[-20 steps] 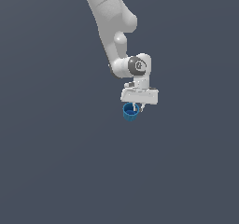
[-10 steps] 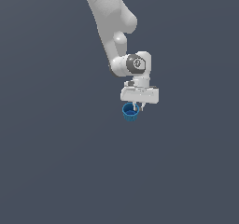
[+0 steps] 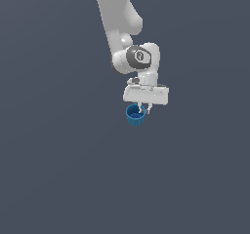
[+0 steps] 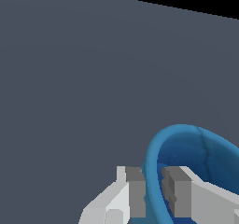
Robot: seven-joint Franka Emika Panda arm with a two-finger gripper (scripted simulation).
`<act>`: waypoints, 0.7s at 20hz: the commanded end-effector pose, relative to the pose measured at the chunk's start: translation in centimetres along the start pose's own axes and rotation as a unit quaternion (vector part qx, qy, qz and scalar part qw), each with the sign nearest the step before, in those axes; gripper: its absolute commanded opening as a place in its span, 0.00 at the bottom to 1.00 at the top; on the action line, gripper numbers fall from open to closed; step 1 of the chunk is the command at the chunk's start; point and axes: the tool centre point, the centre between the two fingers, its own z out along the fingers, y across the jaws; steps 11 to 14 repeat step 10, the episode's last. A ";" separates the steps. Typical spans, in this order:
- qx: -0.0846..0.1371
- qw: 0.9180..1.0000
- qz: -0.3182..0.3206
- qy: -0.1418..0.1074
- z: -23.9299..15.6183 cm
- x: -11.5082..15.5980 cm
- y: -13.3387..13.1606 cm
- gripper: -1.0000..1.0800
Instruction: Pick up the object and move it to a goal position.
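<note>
I pinch my gripper (image 4: 150, 192) on the blue ribbed cup's (image 3: 135, 115) wall, one finger inside, so it hangs securely for carrying.

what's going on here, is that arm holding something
Yes. A white robot arm has its end effector closed on the wall of a small blue ribbed cup. In the wrist view, one finger sits outside the cup's rim and the other inside it. The cup hangs just below the end effector against a plain grey background; no goal marker is visible.
</note>
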 end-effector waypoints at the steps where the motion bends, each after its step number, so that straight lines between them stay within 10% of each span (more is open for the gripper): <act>1: 0.001 1.000 0.000 0.001 -0.5 1.7 0.5 0.00; 14: -0.001 1.000 0.000 0.001 -1.0 4.2 1.3 0.00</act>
